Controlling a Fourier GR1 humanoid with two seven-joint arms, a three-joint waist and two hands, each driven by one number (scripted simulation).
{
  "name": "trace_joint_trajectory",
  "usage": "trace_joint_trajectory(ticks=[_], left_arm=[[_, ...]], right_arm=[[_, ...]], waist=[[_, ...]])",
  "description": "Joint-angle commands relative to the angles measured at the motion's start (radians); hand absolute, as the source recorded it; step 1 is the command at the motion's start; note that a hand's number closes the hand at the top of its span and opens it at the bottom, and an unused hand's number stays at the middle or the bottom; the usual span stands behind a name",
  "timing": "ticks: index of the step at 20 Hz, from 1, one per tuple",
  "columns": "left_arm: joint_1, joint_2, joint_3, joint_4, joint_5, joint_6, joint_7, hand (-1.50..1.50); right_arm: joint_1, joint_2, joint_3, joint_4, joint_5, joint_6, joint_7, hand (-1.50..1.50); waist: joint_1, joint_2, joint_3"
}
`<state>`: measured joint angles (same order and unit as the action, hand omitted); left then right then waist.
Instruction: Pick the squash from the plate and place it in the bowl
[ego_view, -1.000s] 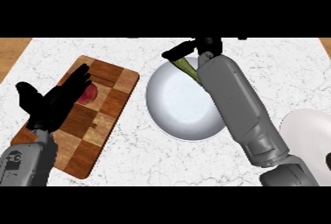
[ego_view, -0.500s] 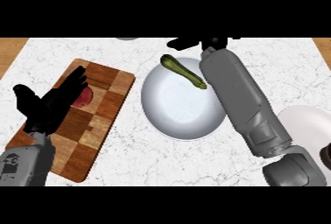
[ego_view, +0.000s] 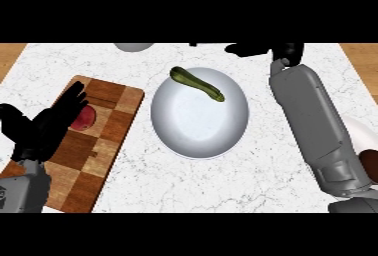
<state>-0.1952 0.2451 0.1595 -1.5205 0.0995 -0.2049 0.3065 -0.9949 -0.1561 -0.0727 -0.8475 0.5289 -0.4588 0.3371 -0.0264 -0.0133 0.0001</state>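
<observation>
A dark green squash (ego_view: 198, 84) lies aslant in the far part of a white bowl (ego_view: 199, 130) in the middle of the counter, with nothing touching it. My right hand (ego_view: 286, 52) is at the view's top edge, right of the squash and apart from it, partly cut off by the edge. Only the rim of a grey bowl (ego_view: 133, 47) shows at the top, left of the squash. My left hand (ego_view: 43, 127) rests open over the cutting board at the left, fingers up.
A wooden cutting board (ego_view: 103, 145) lies left of the white bowl with a red piece of food (ego_view: 84, 119) on it, partly behind my left hand. My right forearm (ego_view: 310, 120) runs along the white bowl's right side. The counter is white marble.
My right hand has moved from over the squash to the right, leaving the squash uncovered in the bowl. The left hand stays where it was.
</observation>
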Motion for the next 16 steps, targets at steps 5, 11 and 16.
trace_joint_trajectory(ticks=[5, 11, 16], left_arm=[[0.058, 0.020, 0.031, -0.001, 0.002, -0.010, -0.030, 0.00], [0.074, 0.015, 0.044, -0.030, 0.023, -0.004, -0.007, 0.00], [0.079, 0.024, 0.047, -0.034, 0.010, -0.005, -0.025, 0.00]], right_arm=[[0.299, -0.082, 0.083, -0.553, -0.088, 0.225, 0.012, -1.50], [0.478, -0.096, 0.080, -0.978, -0.275, 0.366, 0.074, -1.50], [0.739, -0.065, 0.065, -1.326, -0.438, 0.405, 0.121, -1.50]], waist=[[-0.041, -0.013, 0.000], [-0.062, -0.020, 0.000], [-0.061, -0.013, 0.001]])
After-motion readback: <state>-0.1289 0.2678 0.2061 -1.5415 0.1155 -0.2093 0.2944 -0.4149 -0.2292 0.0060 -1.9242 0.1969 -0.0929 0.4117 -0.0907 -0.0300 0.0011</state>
